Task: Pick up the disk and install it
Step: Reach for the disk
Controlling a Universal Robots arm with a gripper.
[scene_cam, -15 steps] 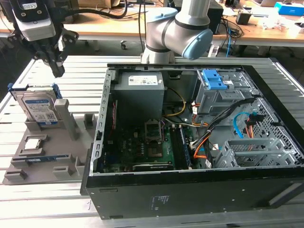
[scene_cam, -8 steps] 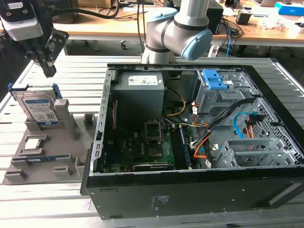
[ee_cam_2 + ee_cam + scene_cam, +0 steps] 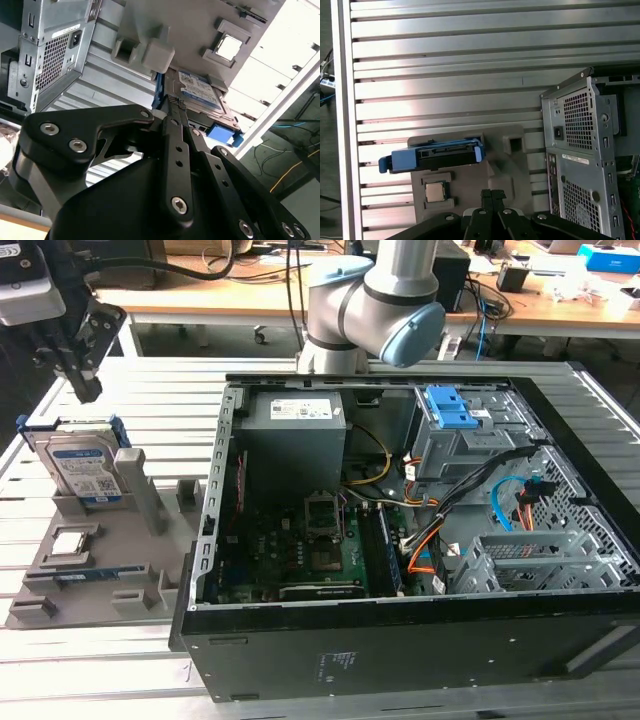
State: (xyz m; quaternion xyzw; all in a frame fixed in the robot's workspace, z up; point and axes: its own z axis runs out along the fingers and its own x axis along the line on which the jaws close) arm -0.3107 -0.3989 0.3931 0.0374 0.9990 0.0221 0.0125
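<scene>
The gripper (image 3: 88, 390) hangs at the exterior view's far left over the slatted aluminium table (image 3: 160, 380), with its top cut off by the frame edge. Its jaws are together with nothing between them; in both wrist views the two fingers (image 3: 488, 196) lie pressed side by side into one narrow black stack. The tip sits above and slightly beyond the disk (image 3: 85, 465), in line with the middle of its top edge but apart from it.

The disk stands on edge, leaning back a little, in a slot at the far end of a grey holder (image 3: 125, 550) on the table, to the left of the open computer case (image 3: 400, 640). Its white-and-blue label faces the exterior camera, and the blue bracket frames its top and sides. The slot walls hide its lower edge. The first wrist view shows the disk (image 3: 440, 152) edge-on (so the label is hidden there). In the second wrist view the gripper's own links cover much of it.

Nearer on the holder, a processor chip (image 3: 72, 542) lies flat in a square recess. Below it is a thin blue-edged board that is hard to make out.

Inside the case, the grey drive bay (image 3: 450, 455) sits at the far right with a blue latch (image 3: 450, 410) on top. A power supply (image 3: 295, 435) is to its left, and cables cross part of the bay. The arm's (image 3: 375, 300) base stands behind the case, its upper links cut off at the top of the frame.
</scene>
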